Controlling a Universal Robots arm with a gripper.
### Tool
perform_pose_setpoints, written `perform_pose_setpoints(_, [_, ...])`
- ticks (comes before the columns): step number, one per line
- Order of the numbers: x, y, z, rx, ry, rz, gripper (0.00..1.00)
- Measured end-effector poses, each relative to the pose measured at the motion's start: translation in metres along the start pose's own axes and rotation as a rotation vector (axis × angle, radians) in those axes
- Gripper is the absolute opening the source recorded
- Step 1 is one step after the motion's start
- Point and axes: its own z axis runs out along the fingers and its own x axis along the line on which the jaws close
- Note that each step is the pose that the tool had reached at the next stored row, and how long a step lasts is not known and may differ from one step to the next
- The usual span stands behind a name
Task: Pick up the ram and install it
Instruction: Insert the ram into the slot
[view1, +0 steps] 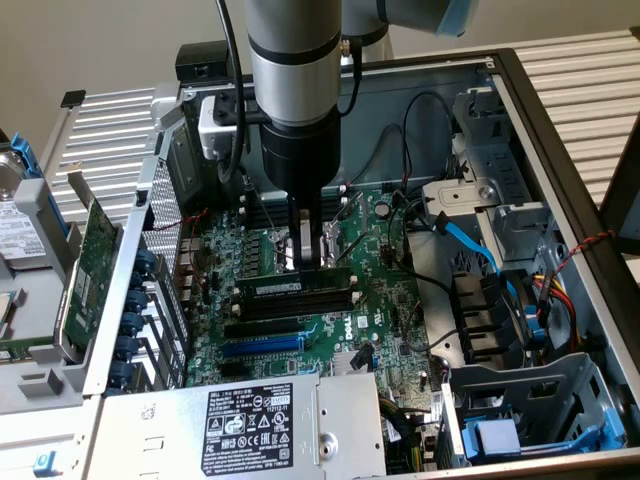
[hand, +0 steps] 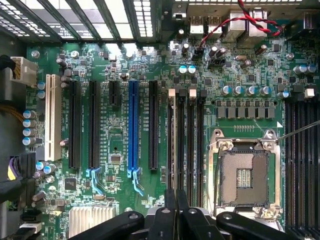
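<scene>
The ram (view1: 296, 287), a long thin stick with a white label, stands on edge in one of the black memory slots on the motherboard (view1: 380, 300). My gripper (view1: 308, 258) hangs straight above the middle of the stick, its fingers on either side of the stick's top edge. Whether the tips touch the ram's top edge I cannot tell. In the wrist view my gripper (hand: 175, 196) points at the near end of the row of memory slots (hand: 186, 140), beside the bare CPU socket (hand: 244, 175).
The open computer case has steel walls all round. A power supply (view1: 290, 425) lies at the front, and drive cages with a blue cable (view1: 470, 240) at the exterior view's right. A green expansion card (view1: 95, 260) leans outside the case at the left. PCIe slots (hand: 132, 125) run beside the memory slots.
</scene>
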Motion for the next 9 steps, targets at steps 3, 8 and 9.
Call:
perform_pose_setpoints(3, [0.0000, -0.0001, 0.0000, 0.0010, -0.0001, 0.000, 0.12])
perform_pose_setpoints(8, [0.0000, 0.0000, 0.0001, 0.0046, -0.0002, 0.000, 0.12])
perform_pose_setpoints(9, [0.0000, 0.0000, 0.0001, 0.0055, -0.0002, 0.000, 0.12])
